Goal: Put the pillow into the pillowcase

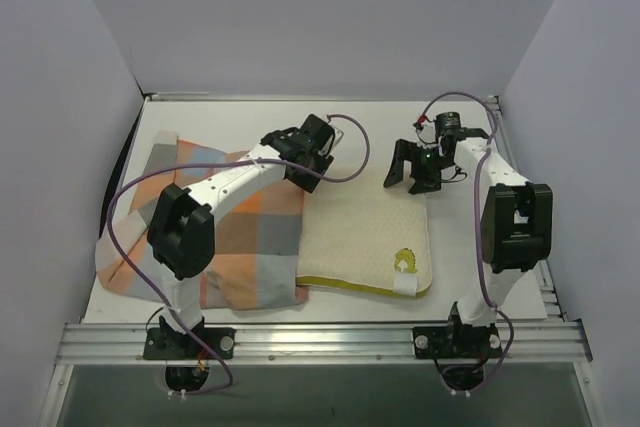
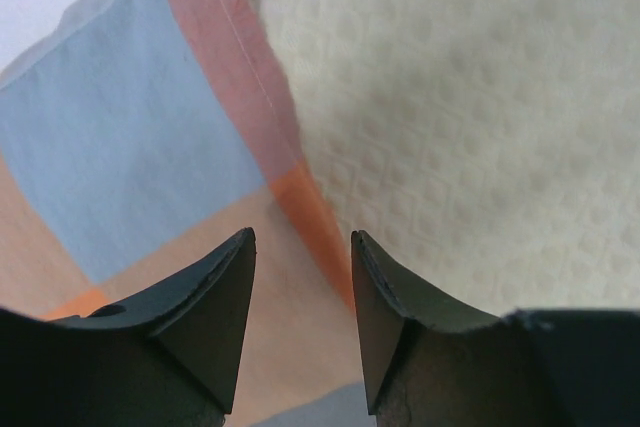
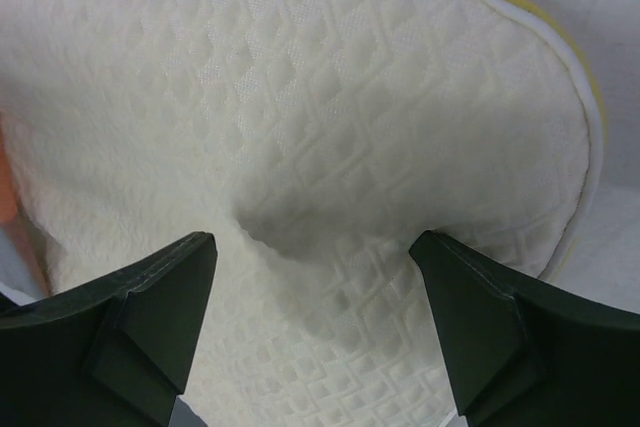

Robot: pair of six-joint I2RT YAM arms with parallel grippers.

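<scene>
The checked pillowcase (image 1: 230, 237) lies flat on the left of the table. The cream pillow (image 1: 365, 237) lies beside it on the right, its yellow edge and small yellow figure (image 1: 405, 262) toward the near side. My left gripper (image 1: 318, 162) hovers at the far end where the two meet. In the left wrist view its jaws (image 2: 302, 237) stand apart over the pillowcase's orange hem (image 2: 285, 147), with the pillow (image 2: 480, 97) just to the right and nothing held. My right gripper (image 1: 412, 169) is wide open over the pillow's far edge, above a dent in the pillow (image 3: 300, 97).
White walls close in the left, far and right sides. An aluminium rail (image 1: 320, 339) with both arm bases runs along the near edge. Purple cables loop off each arm. A strip of bare white table (image 1: 470, 247) lies right of the pillow.
</scene>
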